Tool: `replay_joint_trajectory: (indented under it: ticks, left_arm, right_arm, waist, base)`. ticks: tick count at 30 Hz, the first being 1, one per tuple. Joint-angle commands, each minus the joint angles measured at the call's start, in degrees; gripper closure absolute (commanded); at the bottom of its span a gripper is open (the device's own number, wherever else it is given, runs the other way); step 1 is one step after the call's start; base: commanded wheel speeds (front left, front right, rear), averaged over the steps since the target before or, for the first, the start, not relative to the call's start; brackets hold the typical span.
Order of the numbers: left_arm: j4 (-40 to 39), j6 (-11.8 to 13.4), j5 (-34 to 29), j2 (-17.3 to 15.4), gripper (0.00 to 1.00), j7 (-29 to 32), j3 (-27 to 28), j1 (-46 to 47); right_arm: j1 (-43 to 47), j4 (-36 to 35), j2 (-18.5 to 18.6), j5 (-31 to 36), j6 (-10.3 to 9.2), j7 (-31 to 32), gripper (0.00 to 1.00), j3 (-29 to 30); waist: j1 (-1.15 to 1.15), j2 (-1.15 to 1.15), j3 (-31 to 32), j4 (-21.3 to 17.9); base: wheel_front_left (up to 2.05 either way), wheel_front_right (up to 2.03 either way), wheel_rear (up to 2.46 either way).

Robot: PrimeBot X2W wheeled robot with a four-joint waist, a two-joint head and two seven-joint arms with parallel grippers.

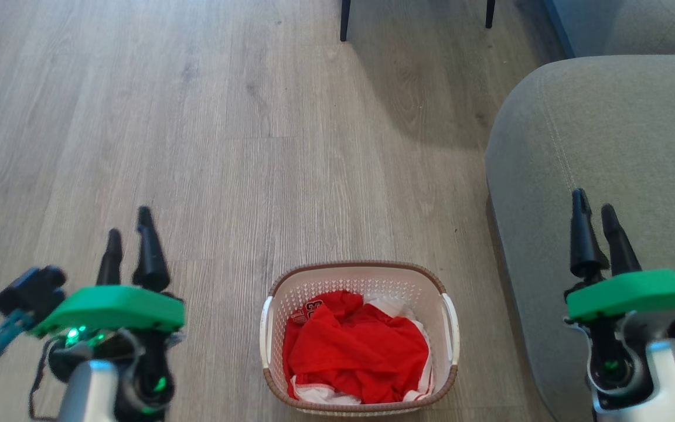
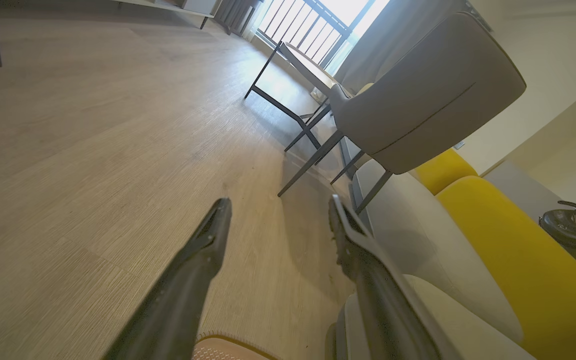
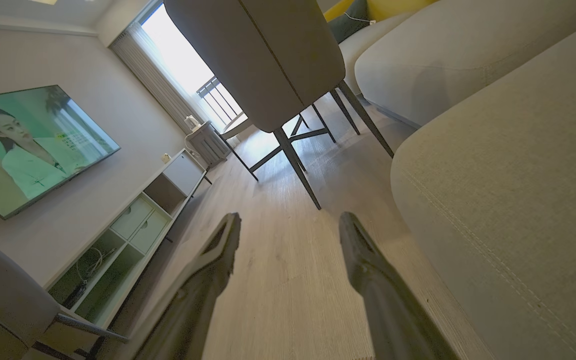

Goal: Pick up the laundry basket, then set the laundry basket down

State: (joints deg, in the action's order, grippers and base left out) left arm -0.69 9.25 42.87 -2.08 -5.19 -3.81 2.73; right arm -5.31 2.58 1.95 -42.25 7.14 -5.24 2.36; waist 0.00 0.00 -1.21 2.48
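Note:
The laundry basket [image 1: 361,337] stands on the wooden floor at the bottom centre of the head view. It is pinkish-beige with perforated walls, a brown rim and white side handles, and red and white clothes [image 1: 356,351] lie in it. My left gripper [image 1: 129,221] hovers open well to the basket's left. My right gripper [image 1: 594,208] hovers open to its right, over the sofa arm. Nothing is between either pair of fingers. A sliver of the basket's brown rim [image 2: 228,346] shows at the bottom of the left wrist view, between the open left gripper [image 2: 279,210] fingers.
A grey sofa [image 1: 607,176] fills the right side, close beside the basket. Dark chair legs [image 1: 345,20] stand at the top. In the wrist views I see a grey chair [image 2: 418,95], a low table, yellow cushions [image 2: 518,260], a TV [image 3: 33,145] and a white cabinet [image 3: 133,225].

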Motion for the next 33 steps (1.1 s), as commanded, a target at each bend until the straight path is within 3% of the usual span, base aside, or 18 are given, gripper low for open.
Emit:
replay_joint_trajectory:
  ticks: [1, 9, 20, 28, 33]
  left_arm:
    - [-2.7, 0.4, -1.5, -0.6, 0.00, -0.6, 0.5, 3.9]
    - [-4.4, 4.4, -11.1, -2.4, 0.00, -2.0, -5.4, 5.1]
    - [-3.1, 18.2, -22.5, -10.5, 0.00, -4.0, -22.3, 9.5]
    - [-1.0, 25.3, -25.1, -13.5, 0.00, -5.3, -31.8, 12.6]
    - [-0.3, 27.0, -25.0, -13.4, 0.00, -6.2, -33.0, 12.9]
  right_arm:
    - [-3.4, -2.8, 0.6, 1.5, 0.20, -0.6, 0.00, -1.0]
    - [-3.9, -4.3, 1.1, 10.1, 0.23, -1.9, 0.00, -3.7]
    - [-4.6, -5.8, 2.6, 22.3, 0.26, -3.9, 0.00, -7.2]
    - [-4.0, -5.1, 1.8, 28.2, 0.28, -5.3, 0.00, -6.4]
    - [-4.4, -5.4, 1.4, 31.9, 0.29, -6.1, 0.00, -7.4]
  waist:
    - [0.00, 0.00, 0.0, 0.0]
    - [0.00, 0.00, -0.3, 0.3]
    - [0.00, 0.00, -0.5, 0.4]
    - [0.00, 0.00, -0.4, 0.5]
    - [0.00, 0.00, -0.3, 0.6]
  base:
    - [0.00, 0.00, 0.00]
    - [0.00, 0.00, 0.00]
    - [0.00, 0.00, 0.00]
    - [0.00, 0.00, 0.00]
    - [0.00, 0.00, 0.00]
